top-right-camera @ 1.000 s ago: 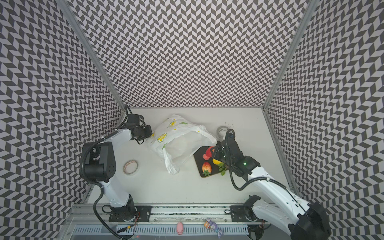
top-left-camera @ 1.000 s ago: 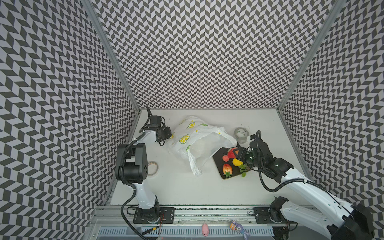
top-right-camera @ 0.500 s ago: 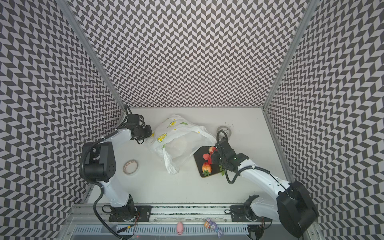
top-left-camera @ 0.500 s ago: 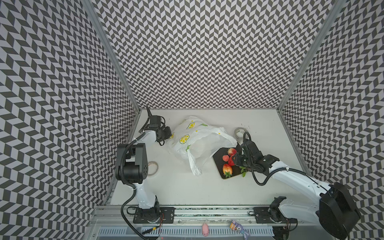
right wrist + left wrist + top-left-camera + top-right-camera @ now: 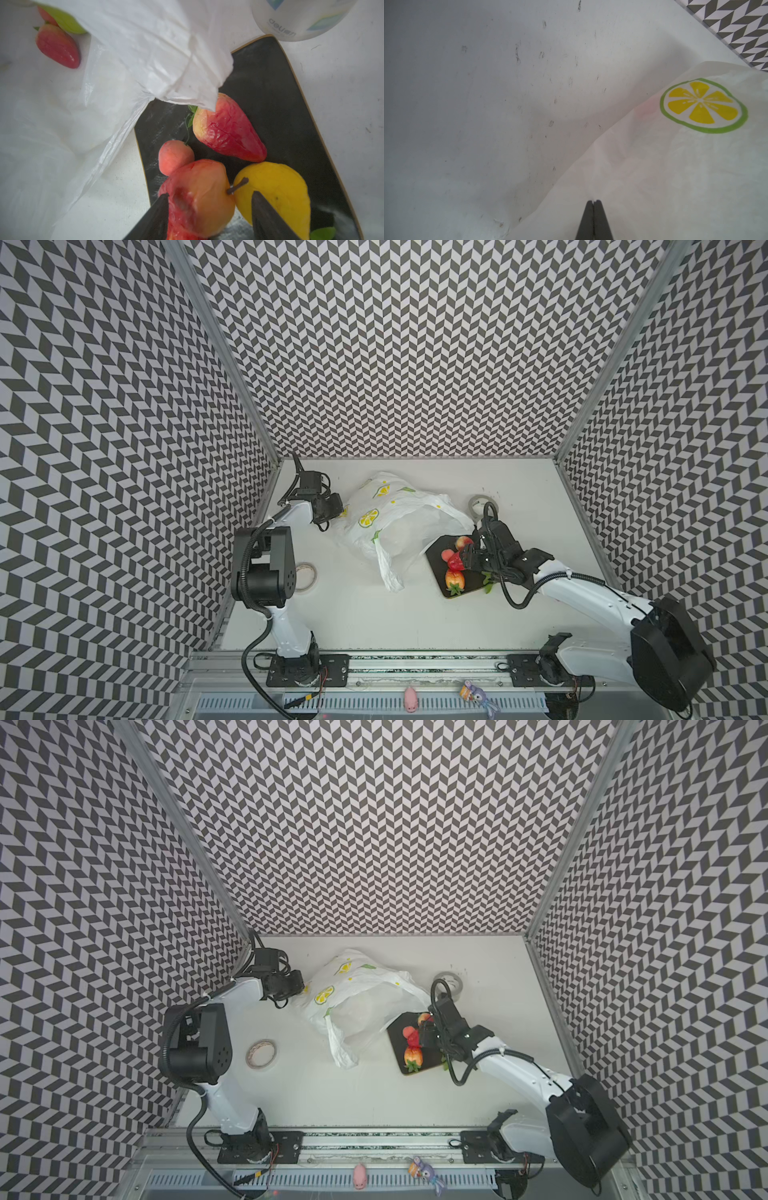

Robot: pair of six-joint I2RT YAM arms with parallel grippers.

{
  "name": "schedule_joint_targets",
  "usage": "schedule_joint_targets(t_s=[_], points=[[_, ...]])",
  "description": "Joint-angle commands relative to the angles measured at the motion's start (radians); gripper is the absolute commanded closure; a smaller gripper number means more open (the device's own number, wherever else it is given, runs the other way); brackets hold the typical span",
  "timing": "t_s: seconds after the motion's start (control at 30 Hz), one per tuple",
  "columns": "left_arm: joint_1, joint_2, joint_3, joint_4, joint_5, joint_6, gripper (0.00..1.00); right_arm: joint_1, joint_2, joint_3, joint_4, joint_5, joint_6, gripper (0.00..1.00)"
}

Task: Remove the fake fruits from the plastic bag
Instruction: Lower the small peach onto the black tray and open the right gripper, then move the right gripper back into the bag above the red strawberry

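Reach with the nearer right gripper (image 5: 210, 193), fingers spread about the red-yellow apple (image 5: 197, 178), into the plastic bag (image 5: 124, 52) for the strawberry (image 5: 57, 48) ahead, with the left gripper (image 5: 593, 202) pinched on its film.

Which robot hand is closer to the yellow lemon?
Right. The right gripper hovers just beside the lemon; the left gripper is far off, pinching the plastic bag.

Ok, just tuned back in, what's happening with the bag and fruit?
The left gripper is pinched shut on the plastic bag. The right gripper hangs open around a red-yellow apple over the dark tray, where a strawberry, a peach and a lemon already lie. A second strawberry and a green pear are inside the bag.
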Motion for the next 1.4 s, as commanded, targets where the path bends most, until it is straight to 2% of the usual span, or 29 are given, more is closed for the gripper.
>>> schedule_joint_targets(t_s=[0.0, 0.3, 0.43, 0.53, 0.63, 0.77, 0.9, 1.07, 1.37], points=[[0.007, -0.044, 0.014, -0.003, -0.002, 0.003, 1.00, -0.003, -0.018, 0.022, 0.006, 0.033, -0.013, 0.32], [0.008, -0.046, 0.019, -0.007, 0.000, 0.003, 1.00, -0.003, -0.104, 0.093, -0.063, 0.041, -0.005, 0.32], [0.007, -0.047, 0.018, -0.007, 0.003, 0.003, 1.00, -0.002, -0.158, 0.116, -0.037, -0.018, -0.038, 0.40], [0.008, -0.047, 0.016, -0.005, 0.005, 0.003, 1.00, 0.035, -0.190, 0.098, 0.066, -0.065, -0.082, 0.45], [0.008, -0.047, 0.016, -0.005, 0.009, 0.003, 1.00, 0.116, -0.155, 0.096, 0.166, -0.089, -0.114, 0.49], [0.007, -0.051, 0.012, -0.003, 0.014, 0.001, 1.00, 0.202, -0.025, 0.144, 0.269, -0.113, -0.101, 0.52], [0.006, -0.052, 0.012, -0.003, 0.018, -0.001, 1.00, 0.219, 0.122, 0.184, 0.368, -0.198, -0.010, 0.56], [0.005, -0.061, -0.004, 0.003, 0.026, 0.001, 1.00, 0.226, 0.296, 0.188, 0.542, -0.325, 0.199, 0.62], [0.005, -0.056, -0.021, 0.017, 0.037, -0.005, 1.00, 0.249, 0.562, 0.306, 0.769, -0.408, 0.510, 0.66]])
